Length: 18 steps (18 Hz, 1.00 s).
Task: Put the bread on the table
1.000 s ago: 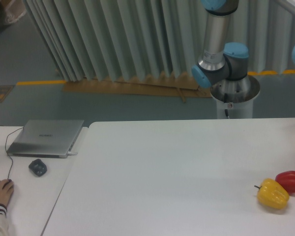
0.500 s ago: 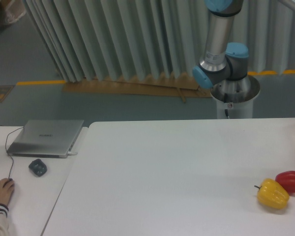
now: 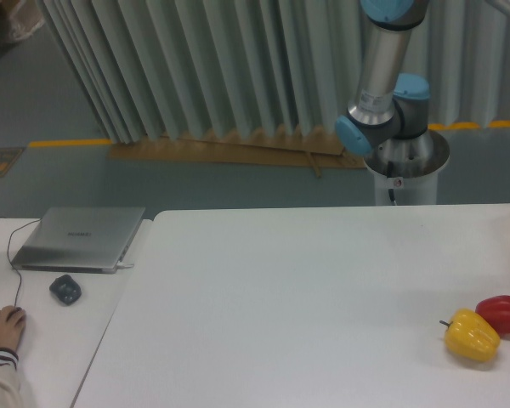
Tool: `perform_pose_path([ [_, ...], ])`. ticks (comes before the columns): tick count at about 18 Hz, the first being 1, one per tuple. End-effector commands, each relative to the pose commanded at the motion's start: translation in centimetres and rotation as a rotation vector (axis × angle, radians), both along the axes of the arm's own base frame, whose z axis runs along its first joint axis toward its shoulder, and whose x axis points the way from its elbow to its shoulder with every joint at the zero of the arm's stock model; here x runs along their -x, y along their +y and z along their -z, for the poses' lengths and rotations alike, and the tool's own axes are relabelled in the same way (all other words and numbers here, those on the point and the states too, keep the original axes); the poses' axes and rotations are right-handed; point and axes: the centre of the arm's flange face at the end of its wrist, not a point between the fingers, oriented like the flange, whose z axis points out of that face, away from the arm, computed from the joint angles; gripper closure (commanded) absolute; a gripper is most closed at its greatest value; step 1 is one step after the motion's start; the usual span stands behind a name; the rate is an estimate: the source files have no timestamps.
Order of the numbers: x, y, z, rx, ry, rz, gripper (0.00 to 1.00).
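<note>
- person's hand [image 3: 0, 327] at bottom left edge, resting on the narrower white desk [image 3: 42, 340], striped sleeve cuff just below it
- dark mouse [image 3: 65, 289] on that desk, cable running past it on the left
- closed grey laptop [image 3: 79, 239] farther back on the same desk, near the seam with the big tabletop
- tabletop [image 3: 280, 306], large, white, matte, fills most of the lower view
- yellow pepper [image 3: 471, 335] near right edge of tabletop, dark stem pointing left
- red pepper [image 3: 501, 314] just behind and right of the yellow one, touching or nearly touching it, partly cut by the frame edge
- small pale sliver at the far right edge by the tabletop's back corner, too cropped to identify
- bread: not visible anywhere in the view, location cannot be told
- robot arm [image 3: 382, 76] behind the tabletop's far edge: silver base pedestal [image 3: 405, 166], blue-capped joints, upright link rising out of the top of frame
- pincer: outside the view, so whether wide, narrow or holding anything cannot be told
- behind: grey-green floor, yellow line, brown board [image 3: 229, 151] lying along the foot of a pale pleated curtain [image 3: 195, 64]
</note>
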Motion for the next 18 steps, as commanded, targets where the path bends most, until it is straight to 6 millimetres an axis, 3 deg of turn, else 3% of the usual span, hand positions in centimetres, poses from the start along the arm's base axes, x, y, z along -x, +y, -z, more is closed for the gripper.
perform_pose_path([
  [9,1.5,-3.3,0.4,0.058,0.002,-0.17,0.0],
  [13,2.1,-4.6,1.2,0.097,-0.004,-0.187,0.0],
  [18,2.5,-4.9,3.3,0.147,-0.028,-0.172,0.0],
])
